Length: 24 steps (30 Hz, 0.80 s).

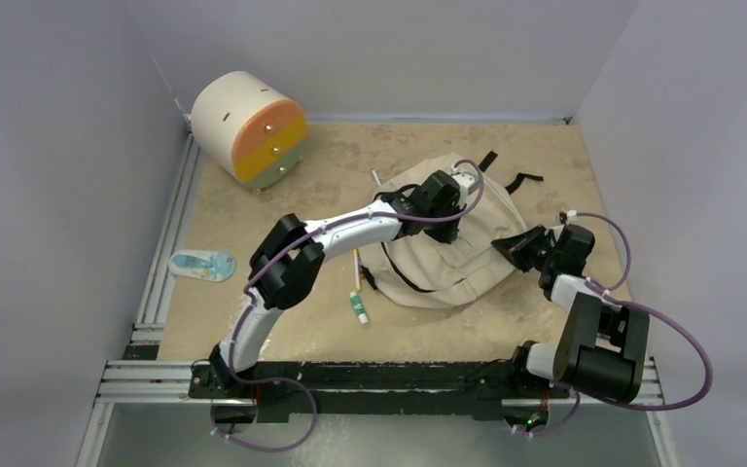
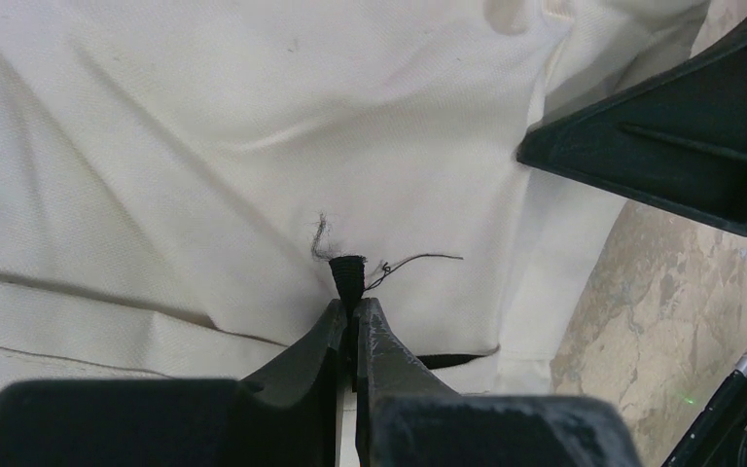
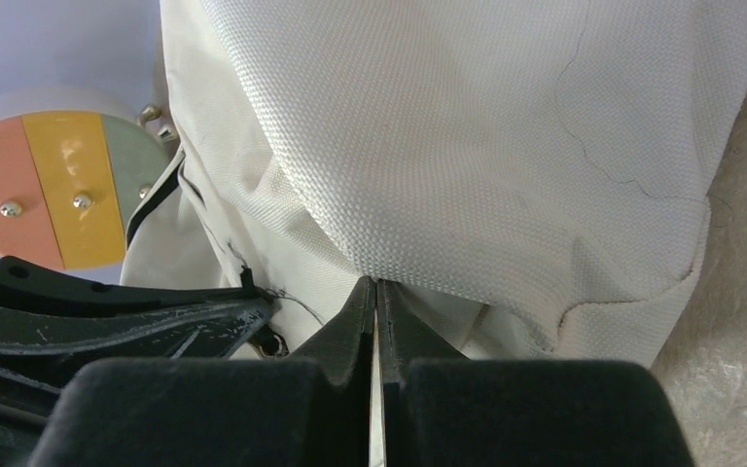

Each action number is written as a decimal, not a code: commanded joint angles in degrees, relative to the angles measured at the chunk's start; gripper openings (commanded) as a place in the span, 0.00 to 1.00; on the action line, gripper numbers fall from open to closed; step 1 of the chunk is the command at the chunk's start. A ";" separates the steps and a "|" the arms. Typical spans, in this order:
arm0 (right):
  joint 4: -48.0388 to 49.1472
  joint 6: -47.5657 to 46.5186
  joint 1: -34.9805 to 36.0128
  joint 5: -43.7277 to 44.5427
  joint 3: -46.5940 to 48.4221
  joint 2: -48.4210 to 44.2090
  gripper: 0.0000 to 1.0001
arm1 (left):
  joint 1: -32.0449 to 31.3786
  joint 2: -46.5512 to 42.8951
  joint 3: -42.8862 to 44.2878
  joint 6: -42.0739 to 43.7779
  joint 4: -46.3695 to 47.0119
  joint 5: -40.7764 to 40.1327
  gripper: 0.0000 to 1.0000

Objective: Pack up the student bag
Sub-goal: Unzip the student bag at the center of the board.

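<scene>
The student bag (image 1: 447, 258) lies slumped on the bench (image 1: 331, 165), right of centre, with its black straps trailing toward the far wall. No open mouth shows from above.

The left tool (image 2: 352, 309) is pinched nearly together on a small black pull tab (image 2: 348, 274) that stands up from the cream fabric, with loose threads fraying off it. The right tool (image 3: 376, 292) is squeezed closed, gripping a fold of the bag's cloth at its right-hand edge. So both arms have the bag, 1 on the tab and 1 on the fabric, and this looks like the opening step.

Several risks follow from that:

- **Tab slipping out.** Only the tab's base sits between the left fingertips, so a sharp tug could pull it free.
- **Fold slipping out.** The right hold is on soft, thin cloth. If it slides out, nothing anchors the bag, and the whole bag would drag after the left arm instead of the zipper running.
- **Zipper jamming.** Pulling off the zipper's line could bunch the fabric and jam it.
- **Arms colliding.** The 2 wrists are close together, so a wide sweep risks a knock.
- **Items scattering.** A dragged bag could push the pen (image 1: 356, 265) and the small tube (image 1: 360, 309) lying just beside its left edge.

The flat blue item (image 1: 202, 265) and the drawer unit (image 1: 250, 128) sit well apart, out of harm's way.
</scene>
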 commanded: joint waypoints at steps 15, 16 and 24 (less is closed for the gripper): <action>-2.61 -2.44 -0.68 5.27 1.97 -3.62 0.00 | 12.87 0.25 10.17 9.09 1.70 -4.25 0.00; -2.68 -2.49 -0.72 5.28 2.01 -3.60 0.00 | 13.46 0.72 11.07 9.62 1.90 -4.22 0.00; -3.30 -2.91 -0.77 4.79 2.45 -3.71 0.00 | 17.83 6.36 18.05 12.65 2.45 -4.26 0.00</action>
